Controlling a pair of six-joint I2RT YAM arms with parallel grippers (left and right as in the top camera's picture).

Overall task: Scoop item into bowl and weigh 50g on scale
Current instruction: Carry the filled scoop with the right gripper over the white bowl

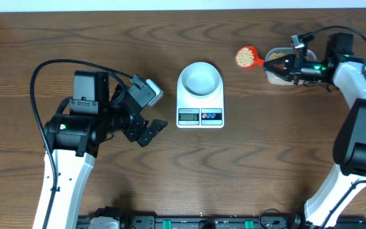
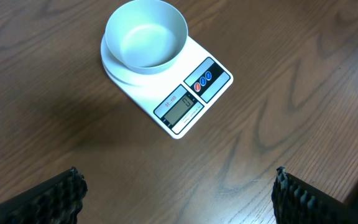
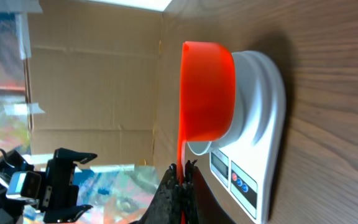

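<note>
– Jaws on my right gripper (image 1: 286, 63) are pinched tight on the handle of the orange scoop (image 1: 245, 57). Those on my left gripper (image 1: 152, 129) stand wide with nothing between them.

– Where are the beans?

– One heaped load of beans (image 1: 243, 56) sits in the scoop, which hangs between the clear container (image 1: 277, 76) and the bowl (image 1: 199, 79), not yet over the bowl. More beans lie in the container.

– And the bowl?

– On the scale (image 1: 182, 105), and bare inside from my left wrist view. So I judge one scoop taken, no pour made, and all the weighing left to do. The display (image 1: 189, 115) reads 0.

– Room to move?

– Open table (image 1: 265, 165) lies between scoop and bowl, with nothing in the path. The bowl's rim is the edge I mind. It is a small target, so I would bring the scoop over its middle before tipping, or beans may roll off across the scale and the wood. My left arm sits on its own side, apart from the scale. The container lies just beside my right gripper, so a careless swing could knock it.
</note>
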